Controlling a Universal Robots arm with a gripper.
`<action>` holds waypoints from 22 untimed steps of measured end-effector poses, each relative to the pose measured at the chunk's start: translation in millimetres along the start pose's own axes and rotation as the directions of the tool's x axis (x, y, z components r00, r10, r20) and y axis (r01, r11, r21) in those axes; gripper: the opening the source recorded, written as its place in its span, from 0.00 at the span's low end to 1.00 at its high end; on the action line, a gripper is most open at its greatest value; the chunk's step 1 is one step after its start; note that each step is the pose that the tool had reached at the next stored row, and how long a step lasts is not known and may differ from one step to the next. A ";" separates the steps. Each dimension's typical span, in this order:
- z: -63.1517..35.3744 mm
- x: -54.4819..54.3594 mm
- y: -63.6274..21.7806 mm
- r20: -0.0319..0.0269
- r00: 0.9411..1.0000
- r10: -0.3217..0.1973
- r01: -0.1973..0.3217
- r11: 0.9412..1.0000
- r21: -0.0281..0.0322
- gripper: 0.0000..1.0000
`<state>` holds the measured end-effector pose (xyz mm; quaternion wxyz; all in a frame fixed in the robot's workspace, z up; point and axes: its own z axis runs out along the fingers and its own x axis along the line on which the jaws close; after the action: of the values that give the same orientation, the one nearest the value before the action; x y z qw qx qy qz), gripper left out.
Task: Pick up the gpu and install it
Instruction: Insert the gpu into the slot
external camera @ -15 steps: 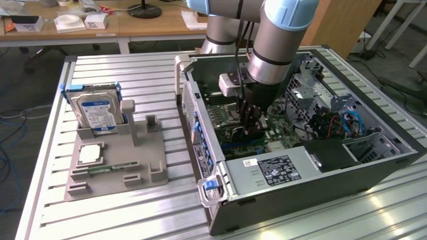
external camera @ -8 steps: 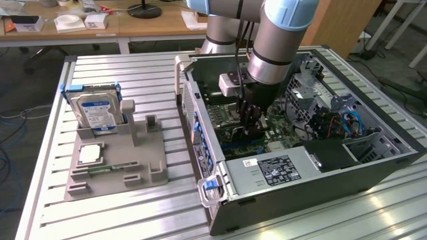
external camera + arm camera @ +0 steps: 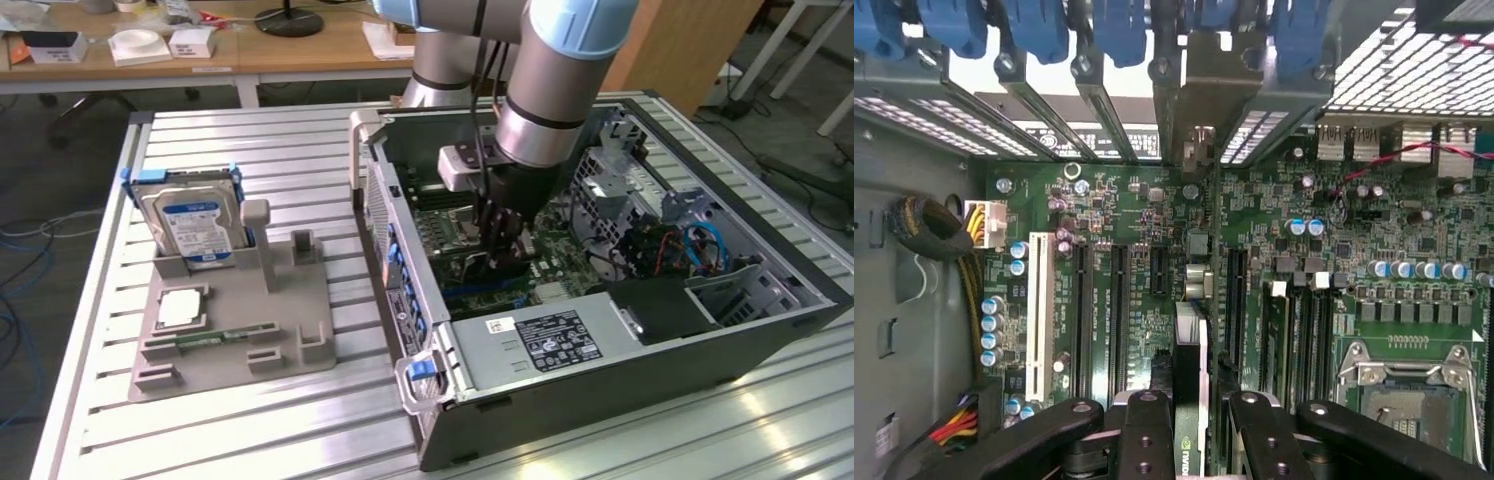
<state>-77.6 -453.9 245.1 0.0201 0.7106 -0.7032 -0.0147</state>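
The gpu (image 3: 1191,400) stands edge-on between the gripper (image 3: 1192,425) fingers, clenched on it and held upright so its edge can meet a motherboard (image 3: 1294,250) slot below. Farther in, its bracket end faces the case's rear slot openings (image 3: 1199,120). On the worktop (image 3: 267,420) at the exterior view's left, the hard drive (image 3: 194,225) waits in a fixture.

So on my tabletop (image 3: 267,440) there's a grey holder tray (image 3: 234,340) on the exterior view's left, with a silver hard drive (image 3: 194,228) standing upright in it, blue label facing out. The open PC case (image 3: 601,370) sits right beside it, motherboard (image 3: 1144,250) exposed inside.
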 end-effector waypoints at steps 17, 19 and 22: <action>0.5 1.2 0.1 0.000 1.000 0.000 0.000 1.000 0.000 0.27; 1.4 1.3 0.1 0.000 1.000 0.000 0.000 1.000 0.000 0.27; 1.7 1.2 0.1 0.000 1.000 0.000 0.000 1.000 0.000 0.27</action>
<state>-77.7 -455.1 243.4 0.0202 0.7105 -0.7032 -0.0147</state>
